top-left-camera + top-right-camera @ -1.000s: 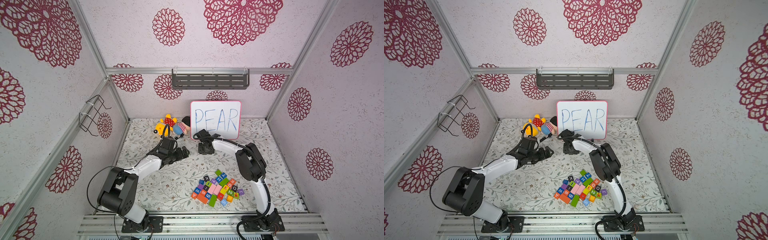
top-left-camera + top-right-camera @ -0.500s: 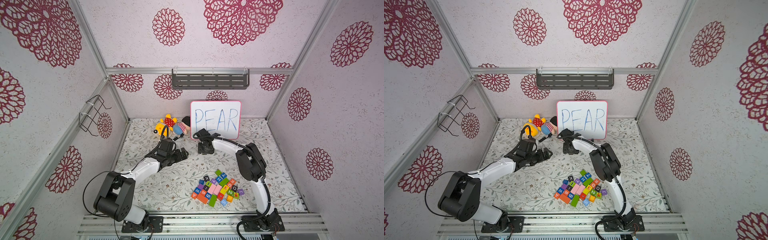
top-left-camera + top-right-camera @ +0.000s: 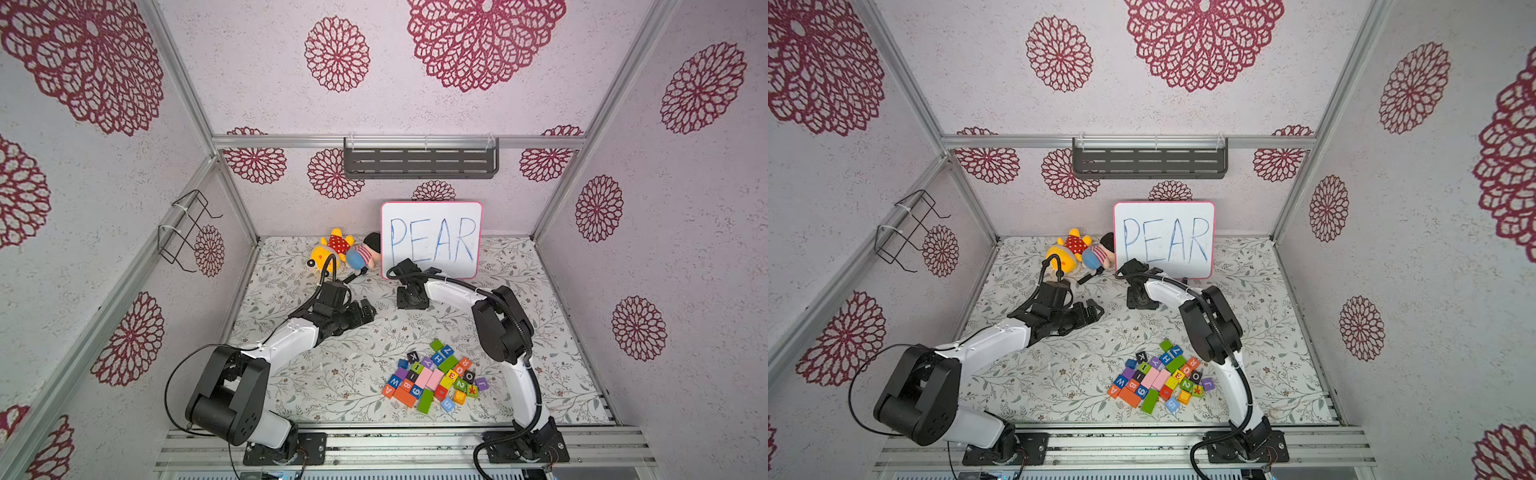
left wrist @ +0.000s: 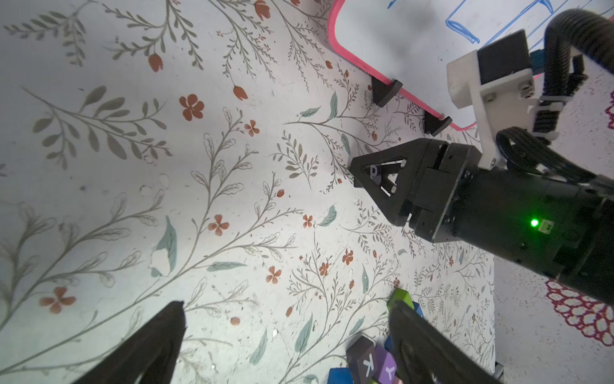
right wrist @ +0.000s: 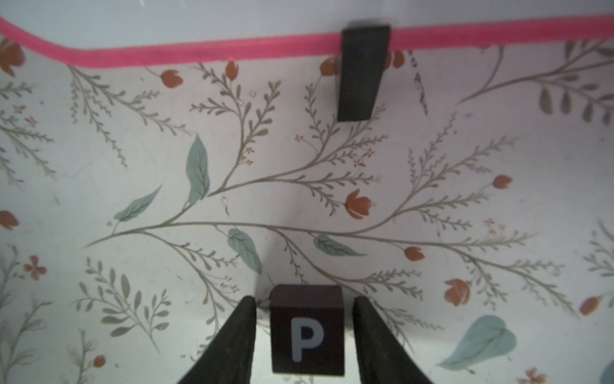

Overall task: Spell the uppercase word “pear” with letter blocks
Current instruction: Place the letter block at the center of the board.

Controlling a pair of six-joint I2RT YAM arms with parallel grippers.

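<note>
A black block with a white P (image 5: pixel 307 329) stands on the floral mat between the fingers of my right gripper (image 5: pixel 304 299). The gripper is open, with a narrow gap on each side of the block. It points down in front of the whiteboard in both top views (image 3: pixel 411 303) (image 3: pixel 1142 302). The left wrist view shows that gripper (image 4: pixel 368 176) with the P (image 4: pixel 373 172) inside it. The yellow E (image 3: pixel 451 377), orange A (image 3: pixel 388 390) and orange-red R (image 3: pixel 462 365) lie in the block pile (image 3: pixel 434 378). My left gripper (image 4: pixel 287 306) (image 3: pixel 368 309) is open and empty over bare mat.
The pink-framed whiteboard (image 3: pixel 432 241) reading PEAR stands on two black feet at the back. Plush toys (image 3: pixel 336 249) lie to its left. A dark K block (image 4: pixel 367 364) and a purple Y block (image 4: pixel 388 370) sit at the pile's edge, near my left gripper's finger.
The left arm's shoulder link has swung slightly to the left while its gripper stays about where it was. The right arm has not visibly moved.
</note>
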